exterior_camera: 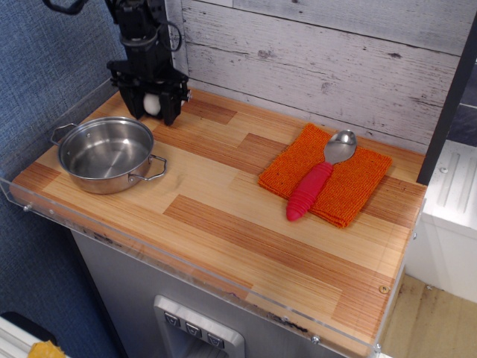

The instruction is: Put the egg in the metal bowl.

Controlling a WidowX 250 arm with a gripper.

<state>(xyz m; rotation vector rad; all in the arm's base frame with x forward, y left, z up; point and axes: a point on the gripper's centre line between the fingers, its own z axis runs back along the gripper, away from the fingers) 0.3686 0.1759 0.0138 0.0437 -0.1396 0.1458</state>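
Note:
The metal bowl stands on the left of the wooden counter, shiny, with two wire loop handles, and holds nothing. My black gripper hangs at the back left corner, just behind the bowl's far rim. Its fingers are closed around the white egg, which shows between them, just above the counter. The egg's black band is hidden by the fingers.
An orange cloth lies on the right half of the counter with a metal spoon with a red handle on it. A clear plastic lip runs along the counter's front and right edges. A plank wall stands behind.

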